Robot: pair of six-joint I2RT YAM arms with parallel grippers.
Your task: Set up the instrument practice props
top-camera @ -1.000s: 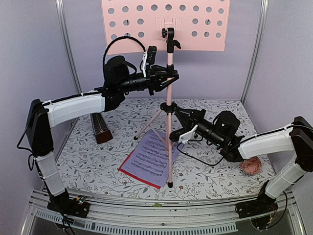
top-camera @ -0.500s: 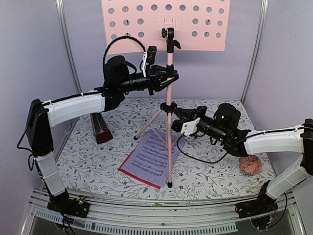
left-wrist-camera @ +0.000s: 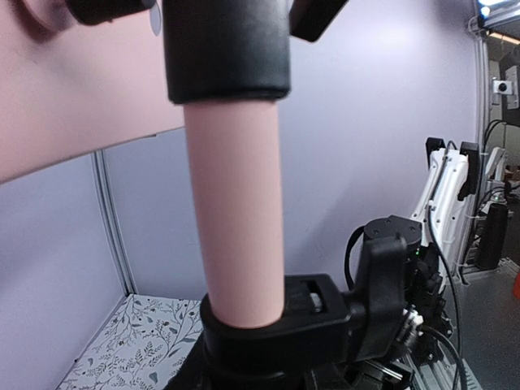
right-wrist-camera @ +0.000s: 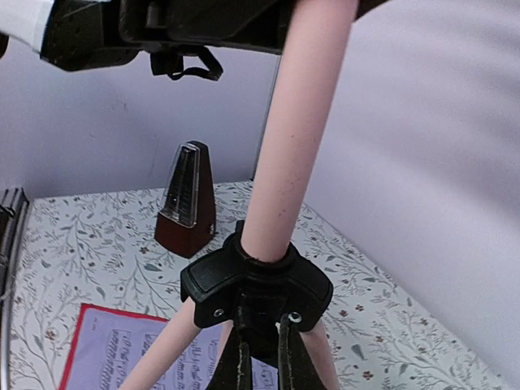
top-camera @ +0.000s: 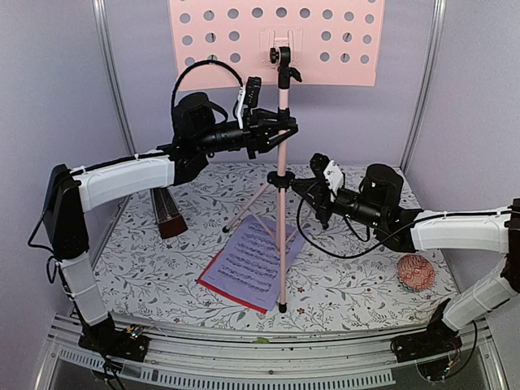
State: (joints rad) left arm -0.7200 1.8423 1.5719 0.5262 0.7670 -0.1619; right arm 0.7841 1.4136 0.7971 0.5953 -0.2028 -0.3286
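Overhead, the left gripper (top-camera: 280, 132) is seen clamped on the music stand (top-camera: 282, 236) pole. In the right wrist view the right gripper (right-wrist-camera: 264, 345) is shown pinched narrowly on its black collar, with the metronome (right-wrist-camera: 188, 199) beyond.

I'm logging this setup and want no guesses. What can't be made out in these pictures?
Top view: music stand, desk's upper edge cut off by the frame.
Top view: metronome, top hidden behind the left arm.
Top view: lilac sheet, notes too small to read.
Right wrist view: right fingers, grip uncertain, cut off by the bottom edge.
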